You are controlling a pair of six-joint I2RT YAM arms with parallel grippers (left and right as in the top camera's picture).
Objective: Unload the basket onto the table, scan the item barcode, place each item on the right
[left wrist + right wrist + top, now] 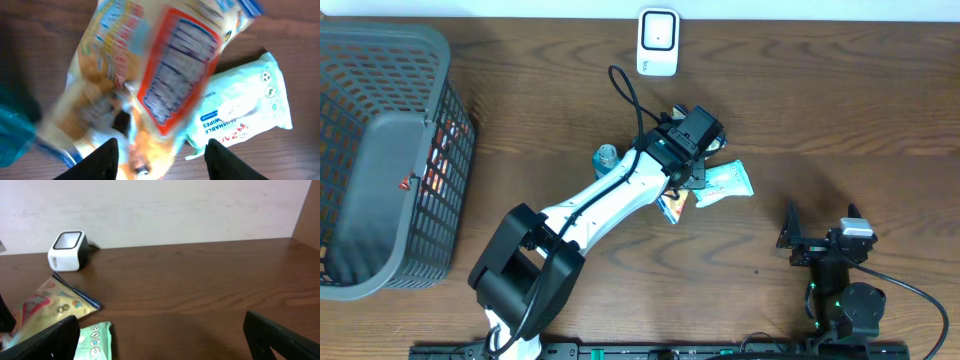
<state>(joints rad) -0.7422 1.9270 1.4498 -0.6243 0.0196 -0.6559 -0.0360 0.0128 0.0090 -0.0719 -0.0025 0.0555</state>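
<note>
My left claw [162, 147] hangs released, jaws apart over the orange crinkly snack bag [170, 75] at table centre. My right claw [162, 340] is spread wide. I'd pinch one edge and turn the printed panel toward the white boxy scanner [658, 42] at twelve o'clock. The grey mesh basket [390, 150] at nine o'clock shows red-orange packaging [438, 150] inside.

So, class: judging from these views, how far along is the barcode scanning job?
Done: nothing certain, though the basket already holds some items. In hand: the left hand is over the snack bag, open, not clamping it. Left: lifting the bag and showing its barcode to the scanner, which has nothing before it. The right hand sits open to the side.
</note>
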